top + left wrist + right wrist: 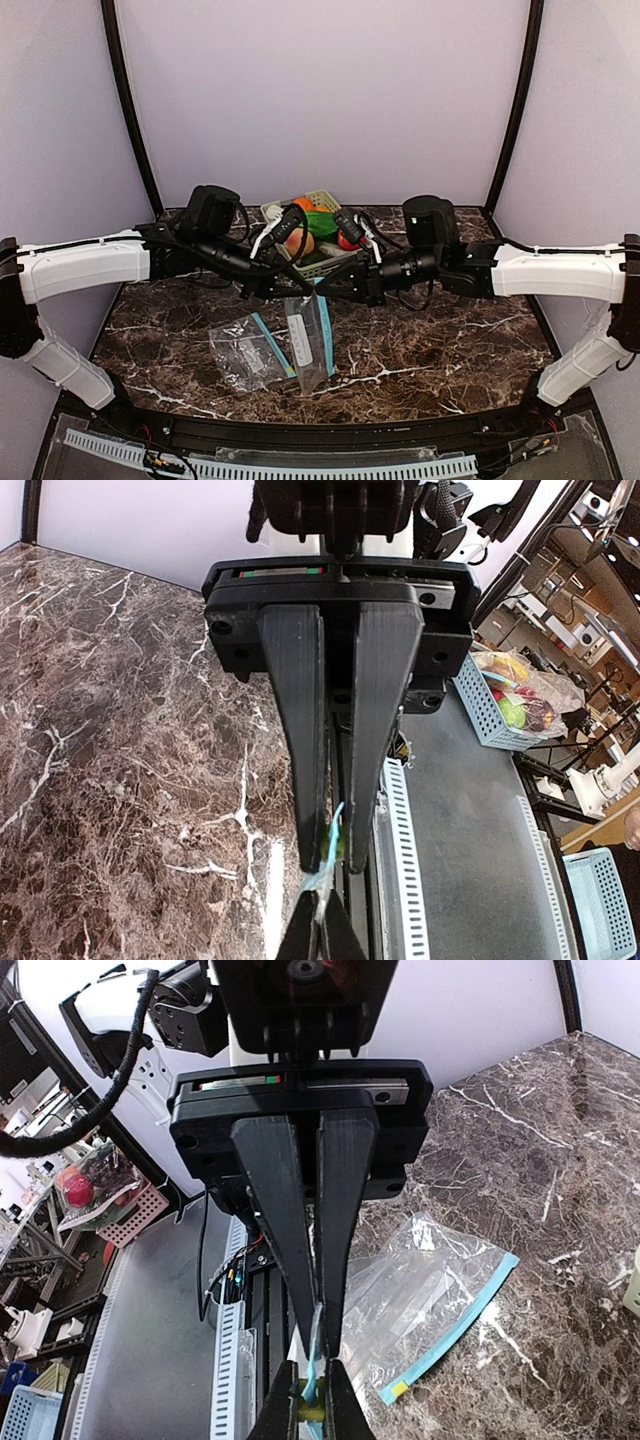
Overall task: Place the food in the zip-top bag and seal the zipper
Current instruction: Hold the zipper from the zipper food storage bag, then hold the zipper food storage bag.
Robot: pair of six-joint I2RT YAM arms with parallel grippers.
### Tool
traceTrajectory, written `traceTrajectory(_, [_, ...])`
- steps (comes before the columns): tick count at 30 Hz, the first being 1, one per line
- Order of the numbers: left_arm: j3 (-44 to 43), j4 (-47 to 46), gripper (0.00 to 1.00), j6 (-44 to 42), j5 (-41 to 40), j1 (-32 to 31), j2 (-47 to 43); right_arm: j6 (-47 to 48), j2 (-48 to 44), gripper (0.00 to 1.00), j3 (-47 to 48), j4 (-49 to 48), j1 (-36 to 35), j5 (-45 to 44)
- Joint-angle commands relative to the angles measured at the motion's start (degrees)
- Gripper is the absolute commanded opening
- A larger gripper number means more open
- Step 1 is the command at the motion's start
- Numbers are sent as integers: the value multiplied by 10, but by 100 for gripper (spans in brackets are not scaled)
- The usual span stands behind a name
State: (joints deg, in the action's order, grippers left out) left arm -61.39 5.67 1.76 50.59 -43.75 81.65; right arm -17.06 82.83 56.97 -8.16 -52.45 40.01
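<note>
Left gripper (326,855) and right gripper (318,1310) — both closed — pinch the zipper edge of the zip-top bag (307,345).

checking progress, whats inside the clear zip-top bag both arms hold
Nothing shows inside the clear zip-top bag; its top edge is hidden between the jaws.

The bag (308,345) is glossy clear plastic, the table (450,340) polished marble, tool fingers (298,730) matt black.

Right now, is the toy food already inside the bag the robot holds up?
No, the food sits in the basket at the back, and the held bag hanging in front looks empty.
</note>
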Motion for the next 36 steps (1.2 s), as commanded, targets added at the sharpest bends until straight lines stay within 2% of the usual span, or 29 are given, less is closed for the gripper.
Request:
traceTrajectory(1, [11,-45,1,25,22,18,-30,-3,9,1,-15,5,1,2])
traceTrajectory(6, [16,-72,1,43,38,28,-30,-3,11,1,-17,5,1,2])
traceTrajectory(11, [5,-60,1,42,63,29,-14,-4,13,0,-12,3,1,16])
traceTrajectory(19, [-5,-31,23,38,80,13,14,-4,22,0,2,6,0,53])
traceTrajectory(24, [-9,-22,26,34,77,9,27,-4,27,0,4,7,0,59])
traceTrajectory(31, [-12,-22,24,35,78,6,33,-3,34,0,5,10,0,64])
traceTrajectory(36, [-10,-27,3,38,89,4,35,-3,37,0,7,10,0,61])
